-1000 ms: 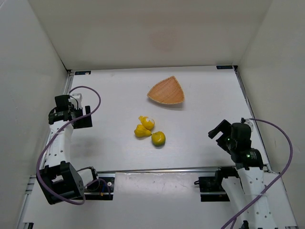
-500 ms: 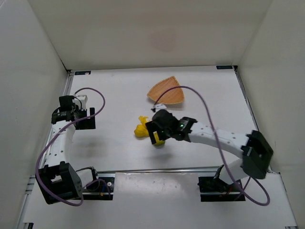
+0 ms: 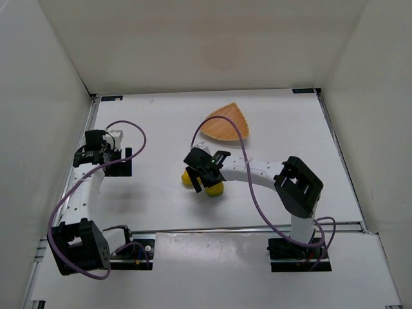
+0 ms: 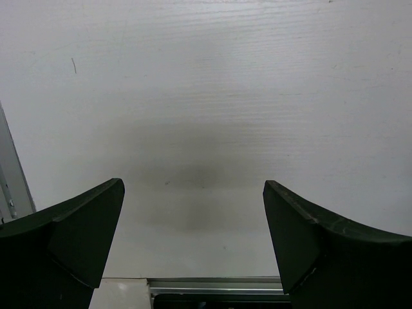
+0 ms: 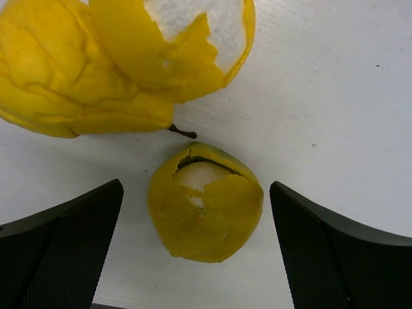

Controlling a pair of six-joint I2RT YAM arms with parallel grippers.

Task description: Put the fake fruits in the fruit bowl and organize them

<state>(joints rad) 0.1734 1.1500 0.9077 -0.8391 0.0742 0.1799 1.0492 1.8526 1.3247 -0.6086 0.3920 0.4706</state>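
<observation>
Shifted far left since before, the right pincer [image 5: 196, 187] gaped wide astride the round fruit [image 5: 205, 219], gripping nothing. Lumpy fruit [image 5: 64, 84] and white-patched fruit [image 5: 187, 38] touched, all outside the bowl [image 3: 225, 125], near it. Left pincer [image 4: 193, 193] gaped empty over worktop [image 4: 206, 77].

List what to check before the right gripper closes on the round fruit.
1. Right gripper open: ok.
2. Round fruit between its fingers, untouched: ok.
3. Pear-shaped fruit and fruit with the white patch outside the closing path: ok, both lie beyond the round one, with a narrow gap.
4. Fingers low enough on the fruit: cannot tell.
5. Fruit bowl empty: ok.
6. Left gripper out of the way: ok, open over the table at the left.
</observation>
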